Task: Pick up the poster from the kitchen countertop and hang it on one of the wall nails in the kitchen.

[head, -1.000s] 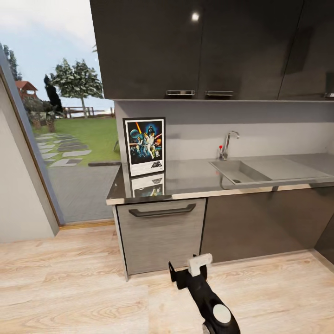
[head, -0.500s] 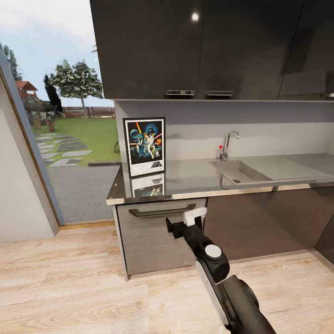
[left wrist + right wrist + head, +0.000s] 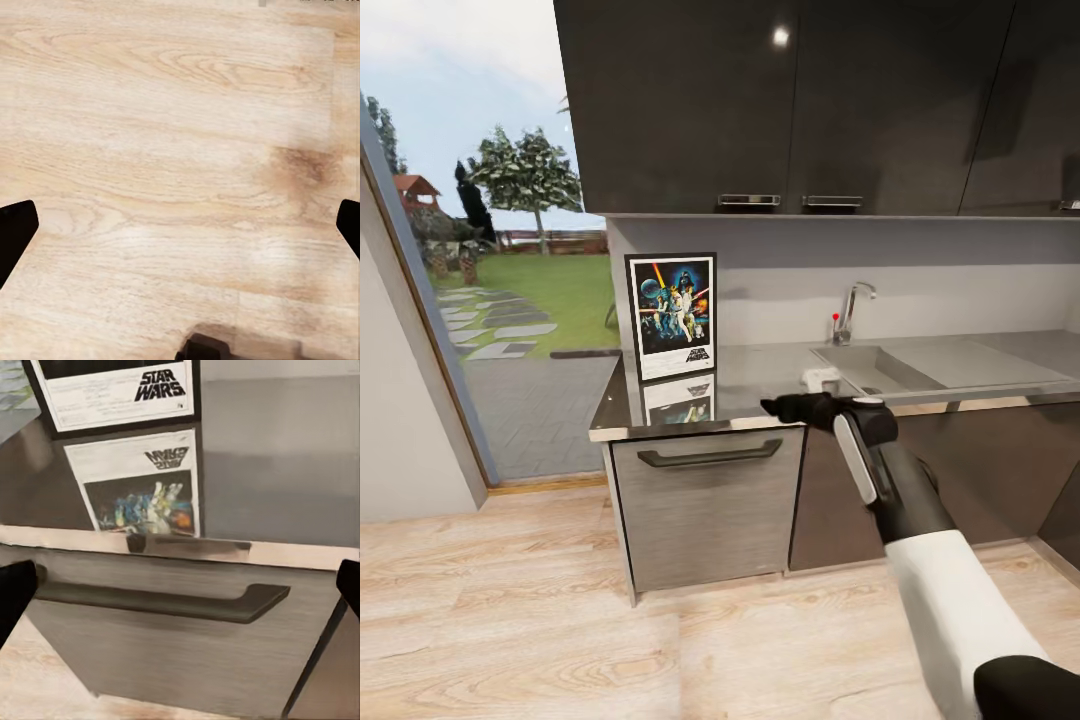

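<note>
1 arm is up: the right pincer [image 3: 785, 406], fingers apart and empty, hangs at the bench [image 3: 780, 375] edge, near the poster [image 3: 672, 315] standing against the wall. Approach level and close on its frame edge

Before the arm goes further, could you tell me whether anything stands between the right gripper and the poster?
Nothing visible does. The right gripper hangs at the countertop edge; only bare glossy top lies between it and the upright poster.
</note>
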{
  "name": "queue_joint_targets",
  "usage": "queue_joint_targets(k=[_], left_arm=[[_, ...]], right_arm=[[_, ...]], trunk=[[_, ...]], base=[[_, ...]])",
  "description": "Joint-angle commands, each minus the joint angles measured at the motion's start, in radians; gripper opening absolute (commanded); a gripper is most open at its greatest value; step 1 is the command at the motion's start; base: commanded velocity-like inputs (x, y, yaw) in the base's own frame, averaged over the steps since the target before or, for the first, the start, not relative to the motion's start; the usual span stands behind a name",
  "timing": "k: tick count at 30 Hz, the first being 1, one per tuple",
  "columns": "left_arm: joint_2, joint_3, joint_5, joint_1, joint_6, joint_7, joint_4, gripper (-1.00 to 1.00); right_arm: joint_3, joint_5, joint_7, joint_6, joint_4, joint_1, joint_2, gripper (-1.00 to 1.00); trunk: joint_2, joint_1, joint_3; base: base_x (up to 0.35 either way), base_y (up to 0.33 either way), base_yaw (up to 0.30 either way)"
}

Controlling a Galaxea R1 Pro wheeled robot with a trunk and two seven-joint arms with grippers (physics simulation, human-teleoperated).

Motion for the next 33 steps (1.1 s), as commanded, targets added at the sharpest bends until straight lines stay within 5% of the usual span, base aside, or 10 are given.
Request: queue_joint_targets(k=[1,2,6,9,33], left_arm=[[0.000,0.004,0.000,0.000,0.000,-0.006,-0.001,1.00],[0.000,0.007,0.000,0.000,0.000,-0.010,-0.001,1.00],[0.000,0.012,0.000,0.000,0.000,-0.015,-0.001,1.00],[0.000,0.012,0.000,0.000,0.000,-0.016,-0.001,1.00],[0.001,0.013,0.000,0.000,0.001,-0.017,-0.001,1.00]], right_arm=[[-0.001,-0.009,0.044,0.005,0.015,-0.006,-0.015,1.00],[-0.002,-0.010,0.125,0.004,0.043,-0.016,-0.038,1.00],[-0.004,-0.010,0.273,0.004,0.092,-0.039,-0.069,1.00],[-0.003,-0.012,0.317,0.004,0.104,-0.045,-0.075,1.00],[-0.003,-0.010,0.377,0.004,0.104,-0.060,-0.072,1.00]], trunk=[[-0.001,0.000,-0.001],[-0.001,0.000,-0.001],[-0.001,0.000,-0.001],[-0.001,0.000,-0.001],[-0.001,0.000,-0.001]], base=[[0.000,0.000,0.000],[0.000,0.000,0.000],[0.001,-0.001,0.000],[0.083,-0.077,0.000],[0.259,-0.140,0.033]])
